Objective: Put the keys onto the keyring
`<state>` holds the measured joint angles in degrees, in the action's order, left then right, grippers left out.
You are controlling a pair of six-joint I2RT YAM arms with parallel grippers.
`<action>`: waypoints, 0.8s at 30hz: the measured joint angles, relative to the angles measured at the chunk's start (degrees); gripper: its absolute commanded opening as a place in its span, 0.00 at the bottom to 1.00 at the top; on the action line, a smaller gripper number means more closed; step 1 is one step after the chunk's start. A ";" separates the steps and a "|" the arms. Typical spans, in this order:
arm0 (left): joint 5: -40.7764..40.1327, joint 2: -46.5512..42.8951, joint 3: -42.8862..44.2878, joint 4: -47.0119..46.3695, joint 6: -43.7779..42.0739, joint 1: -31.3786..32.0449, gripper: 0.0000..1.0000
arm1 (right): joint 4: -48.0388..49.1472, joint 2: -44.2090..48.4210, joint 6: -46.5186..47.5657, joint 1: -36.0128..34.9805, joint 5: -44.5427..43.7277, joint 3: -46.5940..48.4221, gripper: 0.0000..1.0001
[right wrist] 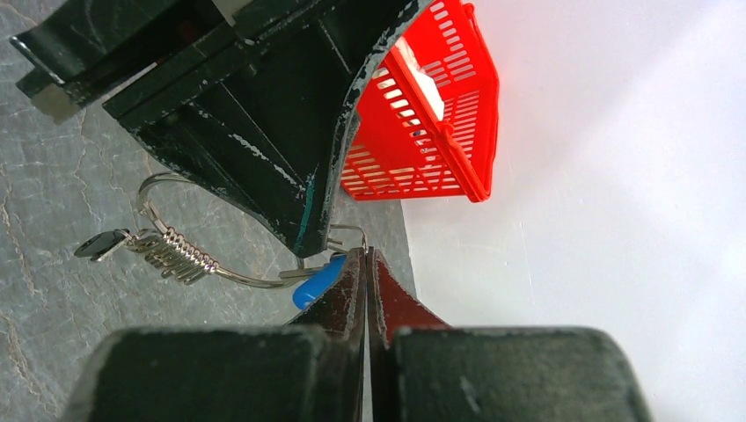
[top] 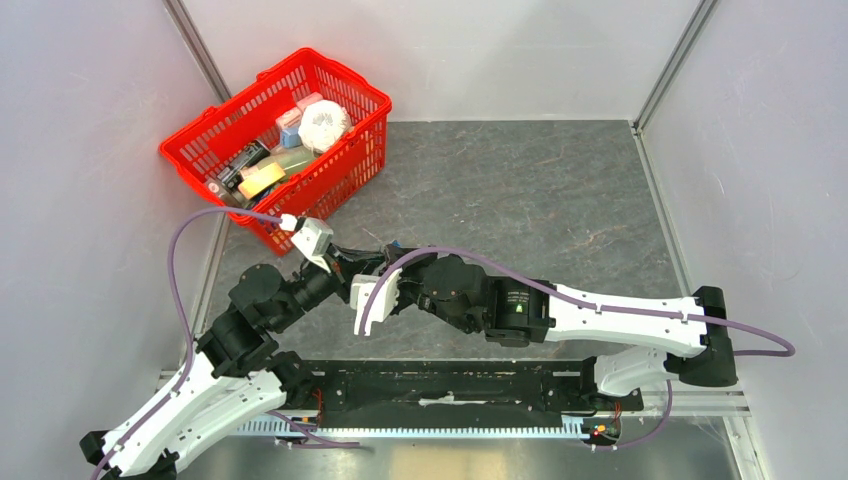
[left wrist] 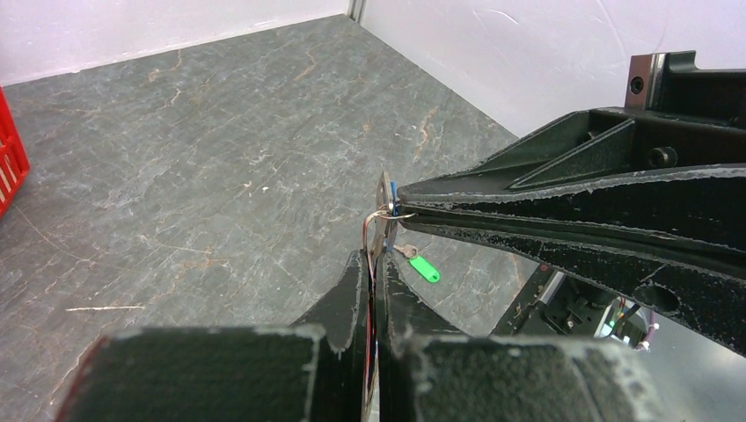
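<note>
My left gripper (left wrist: 376, 257) is shut on the thin silver keyring (left wrist: 373, 230) and holds it above the table. In the right wrist view the keyring (right wrist: 230, 276) curves left, carrying a stack of silver keys (right wrist: 172, 251) and a black-headed key (right wrist: 100, 243). My right gripper (right wrist: 365, 255) is shut with a blue-headed key (right wrist: 315, 282) at its tips, right against the ring's wire end. Its fingers (left wrist: 563, 207) reach in from the right. A green-headed key (left wrist: 425, 269) lies on the table below. In the top view the left gripper (top: 372, 262) and the right gripper (top: 392, 270) meet at mid-table.
A red basket (top: 335, 185) with several packages stands at the back left, also in the right wrist view (right wrist: 457, 132). White walls enclose the grey stone-patterned table (top: 560, 200). A black rail (top: 450, 395) runs along the near edge.
</note>
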<state>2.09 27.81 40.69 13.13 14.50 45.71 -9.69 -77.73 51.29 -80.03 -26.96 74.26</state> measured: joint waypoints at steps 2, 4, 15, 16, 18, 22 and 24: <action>0.17 -0.04 0.02 0.00 0.00 0.00 0.02 | 0.04 0.00 -0.04 -0.02 0.00 0.00 0.00; 0.57 -0.13 0.02 0.04 0.00 0.00 0.02 | -0.02 0.00 -0.26 -0.02 0.04 0.00 0.00; 5.27 -0.66 0.28 -0.74 -0.02 -0.11 0.02 | -2.21 2.86 -3.30 -0.37 1.31 -0.46 0.00; 5.90 -0.57 0.31 -1.05 -0.02 -0.11 0.02 | -2.38 3.34 -3.69 -0.42 1.57 -0.57 0.00; 7.15 -0.28 0.31 -1.70 -0.02 -0.11 0.02 | -2.71 4.17 -4.17 -0.46 1.86 -0.74 0.00; 9.09 0.48 0.31 -2.89 -0.02 -0.11 0.02 | -3.56 5.38 -4.79 -0.48 2.29 -0.94 0.00; 10.01 0.72 0.31 -3.08 -0.02 -0.11 0.02 | -3.80 5.84 -4.81 -0.48 2.51 -1.16 0.00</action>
<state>12.10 28.53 40.99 10.04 14.48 45.60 -13.50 -71.90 46.48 -80.51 -24.45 73.10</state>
